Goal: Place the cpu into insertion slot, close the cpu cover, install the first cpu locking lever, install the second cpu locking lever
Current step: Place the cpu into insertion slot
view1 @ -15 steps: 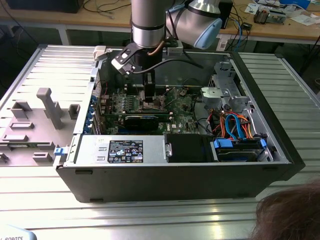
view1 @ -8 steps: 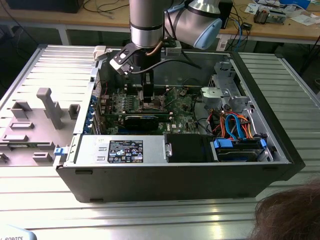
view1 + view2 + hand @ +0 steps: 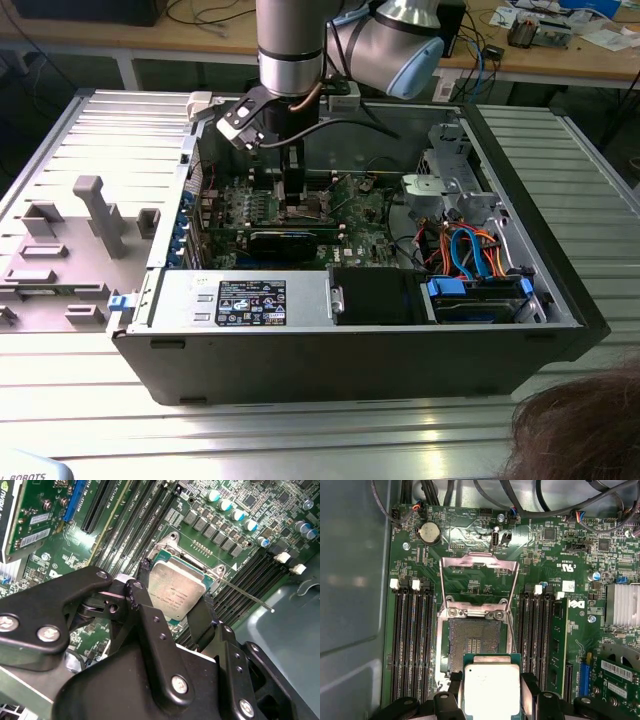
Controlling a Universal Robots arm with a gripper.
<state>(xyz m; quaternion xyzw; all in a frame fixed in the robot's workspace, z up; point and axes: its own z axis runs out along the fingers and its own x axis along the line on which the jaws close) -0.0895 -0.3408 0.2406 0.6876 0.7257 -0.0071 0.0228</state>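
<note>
In both wrist views my gripper point(image 3: 491, 692) point(image 3: 172, 607) is shut on the cpu point(image 3: 491, 685) point(image 3: 176, 592), a silver-topped square chip pinched by its edges between the black fingers point(image 3: 142, 610). The chip hovers tilted just over the near edge of the insertion slot point(image 3: 472, 636) point(image 3: 167, 555), whose dark contact field lies bare. The cpu cover point(image 3: 480, 560) stands swung open beyond the slot, its square window showing green board. A thin wire locking lever point(image 3: 245, 594) point(image 3: 511, 630) sticks out unlatched beside the socket. In the exterior view the gripper point(image 3: 293, 190) reaches down into the case over the green motherboard point(image 3: 350, 215).
Black memory slots point(image 3: 412, 640) point(image 3: 537, 630) flank the socket on both sides. A finned heatsink point(image 3: 622, 605) and card slots sit close by. Cables and a drive bay point(image 3: 475, 255) fill the exterior view's right of the case. A grey fixture point(image 3: 95, 215) stands outside; a person's hair point(image 3: 585, 430) shows nearby.
</note>
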